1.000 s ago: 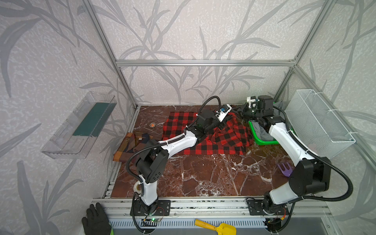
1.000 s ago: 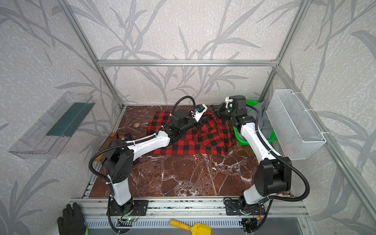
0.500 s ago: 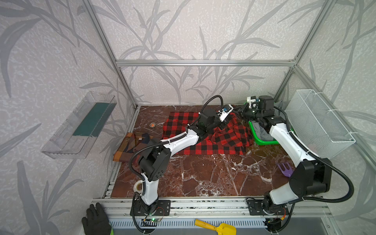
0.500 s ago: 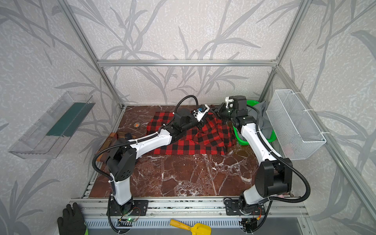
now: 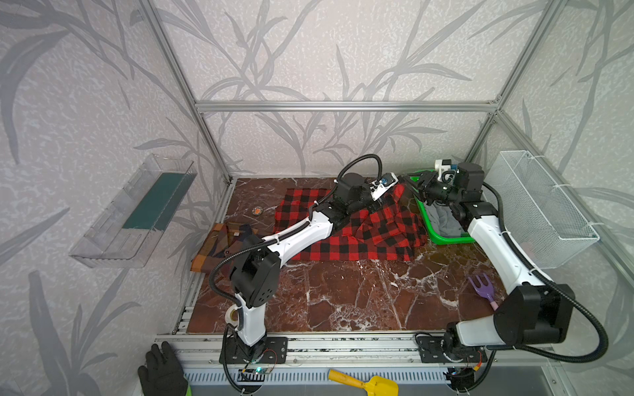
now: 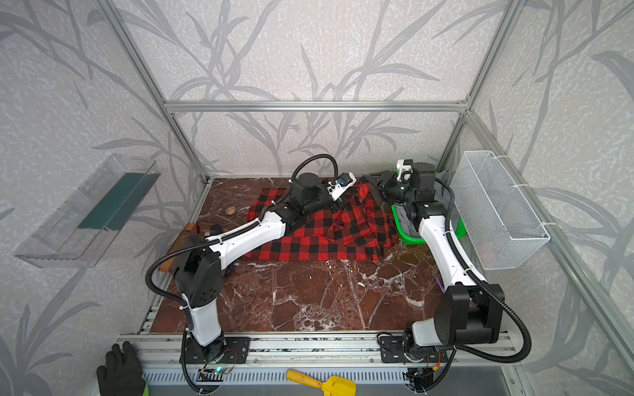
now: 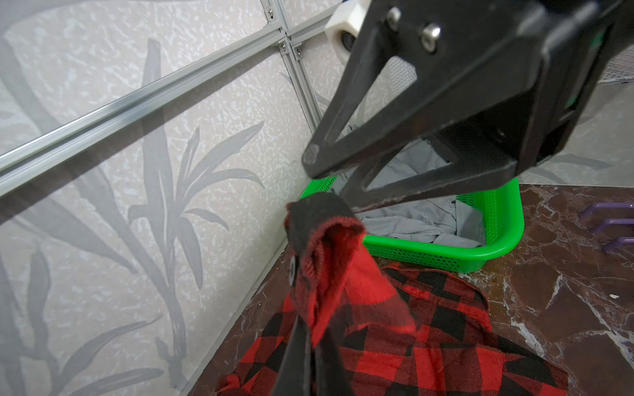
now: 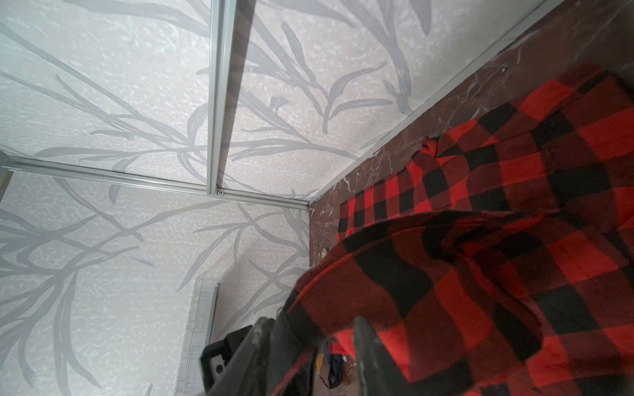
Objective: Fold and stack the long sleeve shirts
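The left gripper (image 7: 305,308) clamps a lifted edge of the red shirt (image 5: 370,240); the right gripper (image 7: 326,183) faces it, jaws apart — cloth between them. Below that gripper, a green basket (image 5: 442,238) holds grey cloth (image 5: 443,219).

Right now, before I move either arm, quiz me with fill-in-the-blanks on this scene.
1. The left gripper has its jaws shut on the checked shirt, which is red and ___.
2. The grey cloth sits in the ___ basket.
3. In both top views, the brown plaid shirt lies at the ___ edge of the table.
Missing words: black; green; left.
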